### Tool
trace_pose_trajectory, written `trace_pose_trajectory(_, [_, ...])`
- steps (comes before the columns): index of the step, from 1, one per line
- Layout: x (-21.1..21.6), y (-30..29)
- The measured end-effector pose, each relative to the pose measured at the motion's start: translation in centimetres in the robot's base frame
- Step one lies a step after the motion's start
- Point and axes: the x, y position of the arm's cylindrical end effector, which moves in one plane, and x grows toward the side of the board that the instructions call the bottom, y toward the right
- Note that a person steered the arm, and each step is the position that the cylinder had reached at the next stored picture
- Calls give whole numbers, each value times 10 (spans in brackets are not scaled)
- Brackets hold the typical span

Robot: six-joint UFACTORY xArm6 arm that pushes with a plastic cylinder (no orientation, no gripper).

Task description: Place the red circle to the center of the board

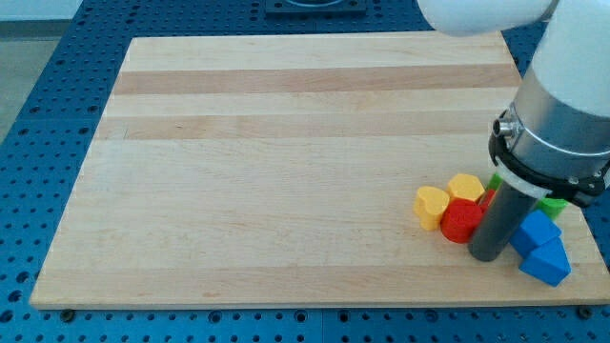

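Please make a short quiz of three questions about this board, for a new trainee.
1. True or false: the red block lies at the board's center.
2. Which block lies furthest toward the view's left?
A. a blue block
B. the yellow heart-shaped block
C. the green block
3. Fill in: my tip stands between the red block and the ____ blocks.

Key: 1 false, it lies in the cluster near the view's bottom right. 2 B. 3 blue.
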Motion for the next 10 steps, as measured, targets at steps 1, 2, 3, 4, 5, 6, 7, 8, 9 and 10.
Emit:
trace_pose_trajectory(1, [0, 0])
trace_pose_trajectory(2, [-3, -1])
trace_pose_trajectory(3, [-9, -2])
trace_pose_trajectory(4, [-17, -7])
trace_pose_trajectory(5, [-25, -16])
trace_pose_trajectory(6, [-32, -28])
trace_pose_trajectory(7, [-41, -40])
trace_pose_trajectory(8, [-55, -48])
trace_pose_trajectory(9, [-72, -48])
trace_pose_trajectory(10, [-85, -47])
